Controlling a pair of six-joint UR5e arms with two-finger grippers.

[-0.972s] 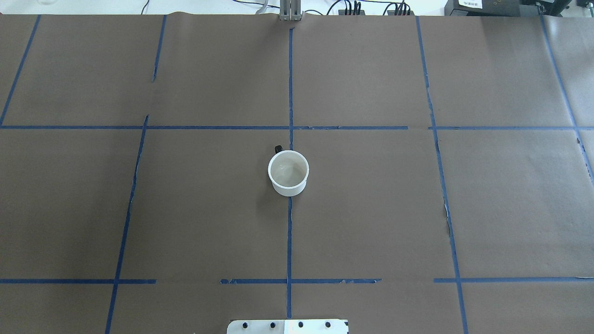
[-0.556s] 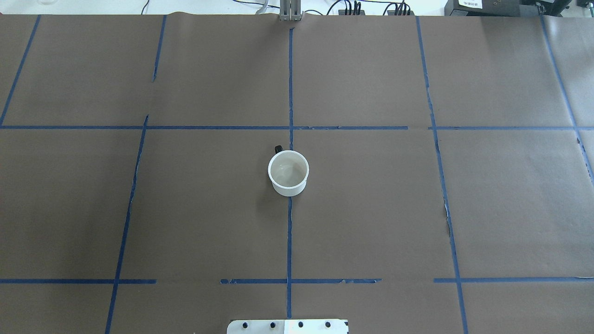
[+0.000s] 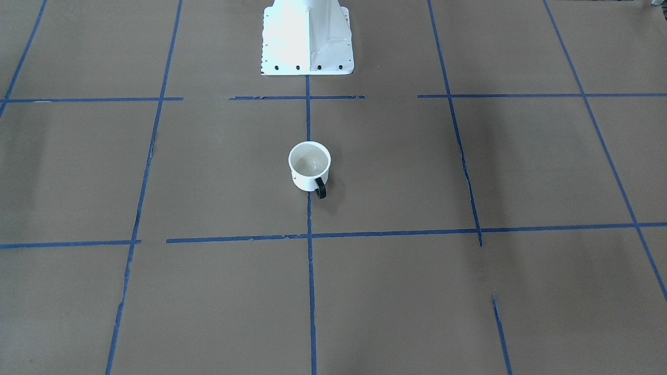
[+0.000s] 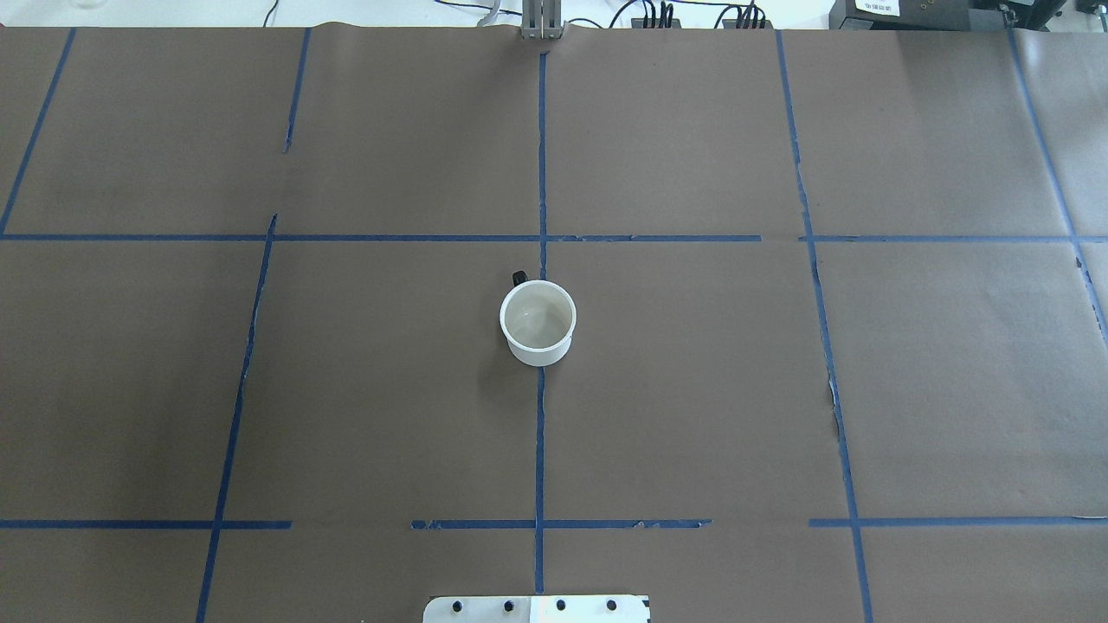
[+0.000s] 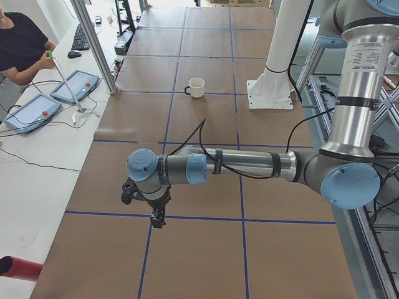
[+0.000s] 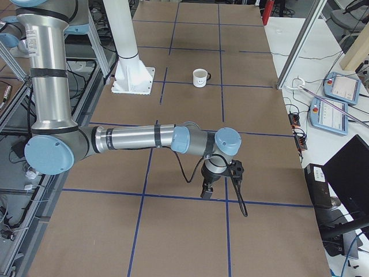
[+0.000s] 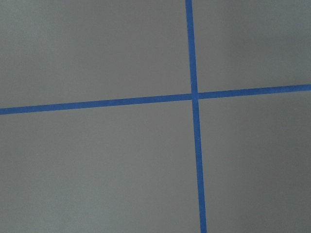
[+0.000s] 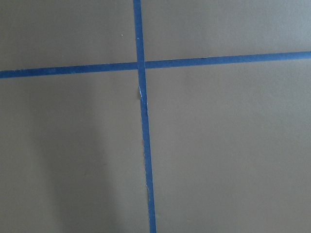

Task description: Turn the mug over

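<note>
**No movement — the mug (image 4: 537, 322) stands upright and alone at mid-table**

Nothing has moved in the overhead view over the last second: the mug sits on the same spot, mouth up.

The fingers of the left gripper (image 5: 157, 219) point straight down above the paper without touching it. This gripper shows only in a side view, so I cannot tell whether the fingers are spread or closed. The left wrist camera sees just a crossing of blue tape (image 7: 194, 95) below it. The right gripper (image 6: 206, 192) is the same case: fingers down, clear of the paper, and their state cannot be told. Its wrist camera looks down on another tape crossing. Behind each gripper a forearm lies roughly level, the left arm (image 5: 249, 163) at one end of the table and the right arm (image 6: 127, 138) at the other.

The mug is well apart from both grippers. It rests on the centre tape line, in front of the robot's white base (image 3: 307, 47). Its black handle (image 3: 320, 188) points away from the base and slightly toward the robot's left, and the cream interior faces up.

Brown paper (image 4: 692, 389) covers the table. Beyond its far edge an operator (image 5: 22, 40) in a black shirt sits at a white bench with two pendants (image 5: 73, 86).
</note>
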